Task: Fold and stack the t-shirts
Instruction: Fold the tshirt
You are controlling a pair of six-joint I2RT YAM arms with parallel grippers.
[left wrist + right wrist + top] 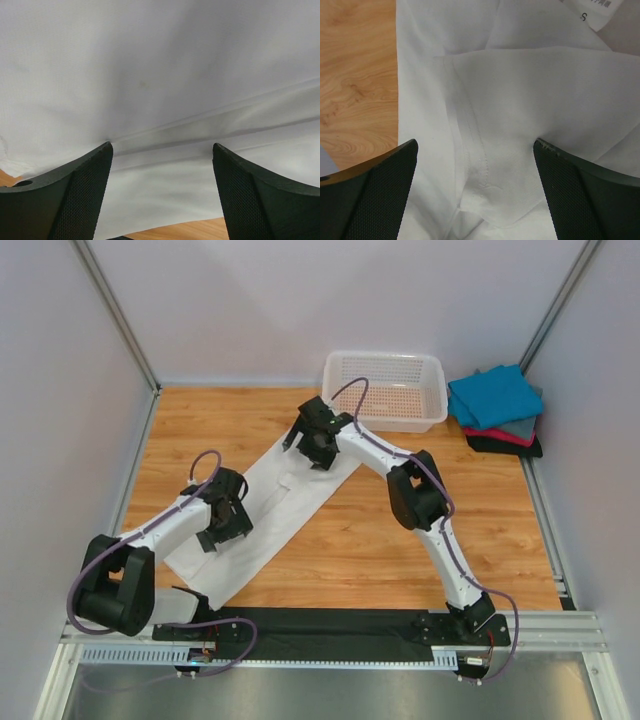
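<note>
T-shirt (278,508) in white lies beneath open left hand (228,534) and open right hand (308,454).

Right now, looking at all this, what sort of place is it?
Probably a robot lab test cell, not a home: a left arm and right arm fixed at a wooden table, white walls framed in metal rails, and a staged chore of a white t-shirt, basket and folded shirts.

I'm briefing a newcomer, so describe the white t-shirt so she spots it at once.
On the wooden table, look left of the white mesh basket. A long strip of cloth lies diagonally there, under the left hand and right hand: the white t-shirt. Unlike the coloured shirts stacked far right, it lies flat.
</note>
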